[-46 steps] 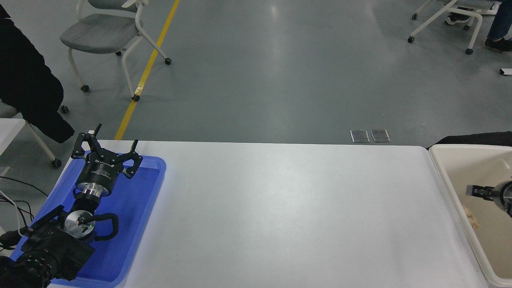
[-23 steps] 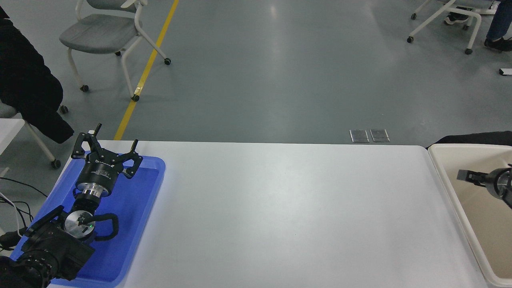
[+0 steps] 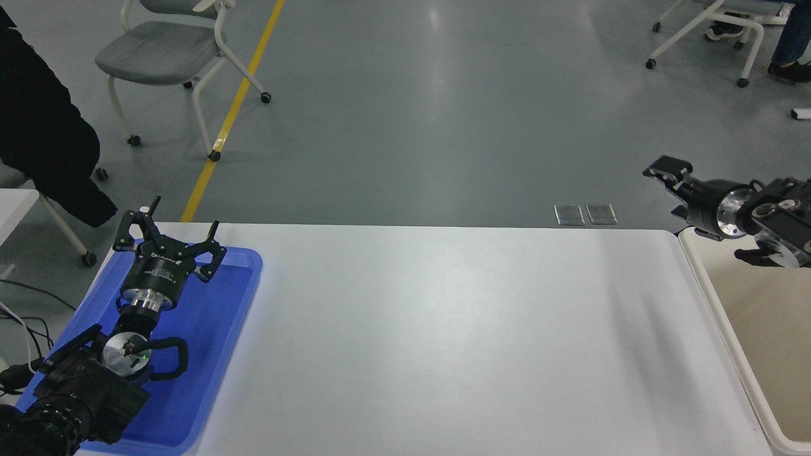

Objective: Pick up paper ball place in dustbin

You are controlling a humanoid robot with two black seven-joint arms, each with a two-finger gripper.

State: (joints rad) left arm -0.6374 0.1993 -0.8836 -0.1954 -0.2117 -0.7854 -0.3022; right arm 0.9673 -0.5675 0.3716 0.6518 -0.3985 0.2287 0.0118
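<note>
The cream-beige dustbin (image 3: pixel 702 273) stands at the table's right end, cut off by the picture's edge; only its bare bottom shows inside it. The paper ball is not in view. My right gripper (image 3: pixel 664 190) hangs high over the bin's far left corner, pointing left, open with nothing between its fingers. Parked at the lower left, my left gripper (image 3: pixel 168 221) stands open over the blue tray (image 3: pixel 209 354), holding nothing.
The white table (image 3: pixel 443 329) runs between tray and bin. Beyond its far edge are grey floor, a yellow line, wheeled chairs (image 3: pixel 171 50) and a dark coat (image 3: pixel 44 133) at the upper left. Cables (image 3: pixel 25 316) hang off the table's left side.
My right gripper has risen out of the dustbin and swung up and left above its far corner. The tan paper seen in the bin a second ago no longer shows.
</note>
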